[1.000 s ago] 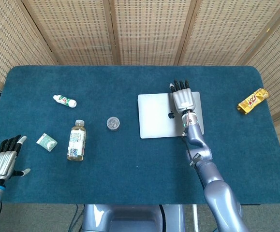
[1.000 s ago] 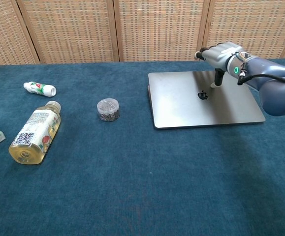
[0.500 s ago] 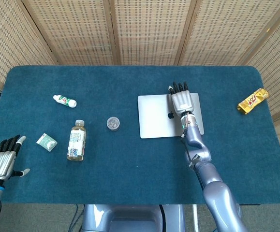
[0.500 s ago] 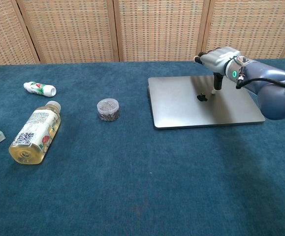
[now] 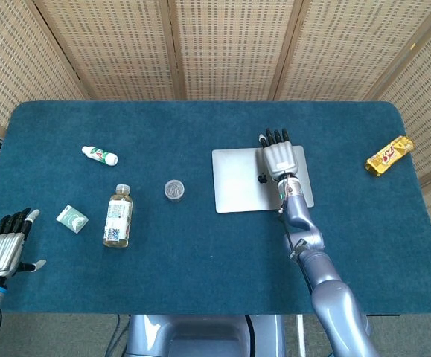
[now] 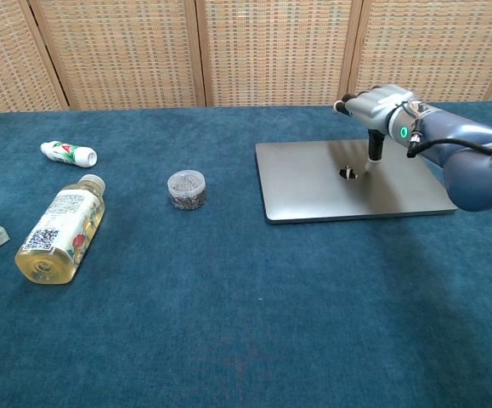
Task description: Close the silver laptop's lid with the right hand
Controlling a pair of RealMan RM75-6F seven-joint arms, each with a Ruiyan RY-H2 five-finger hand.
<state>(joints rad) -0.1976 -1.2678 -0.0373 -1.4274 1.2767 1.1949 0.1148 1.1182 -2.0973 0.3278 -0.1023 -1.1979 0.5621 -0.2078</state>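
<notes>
Change: over the last second the lid of the silver laptop (image 6: 347, 180) is seen lowered from a slight upward tilt to flat in the chest view; the right hand (image 5: 278, 156) is drawn a little toward the laptop's near edge in the head view.
Meaning for task: the lid is judged down or all but down; whether a last seam is left at the near edge cannot be told. Little is thought to remain beyond a final press and lifting the hand off.
Laptop position: it lies flat on the blue counter (image 5: 200, 245), logo up.
Right-hand fingers: extended and held close together, nothing gripped; the palm is laid above the lid's far half, right of the logo.
Laptop relative to fingers: the lid is directly beneath them; the fingertips (image 5: 275, 136) reach just past the laptop's far edge. One digit is pointed down at the lid beside the logo in the chest view; contact looks likely but is not certain.
Left hand (image 5: 5, 245): well left of the laptop, above the counter near its left edge, fingers extended, nothing held.
</notes>
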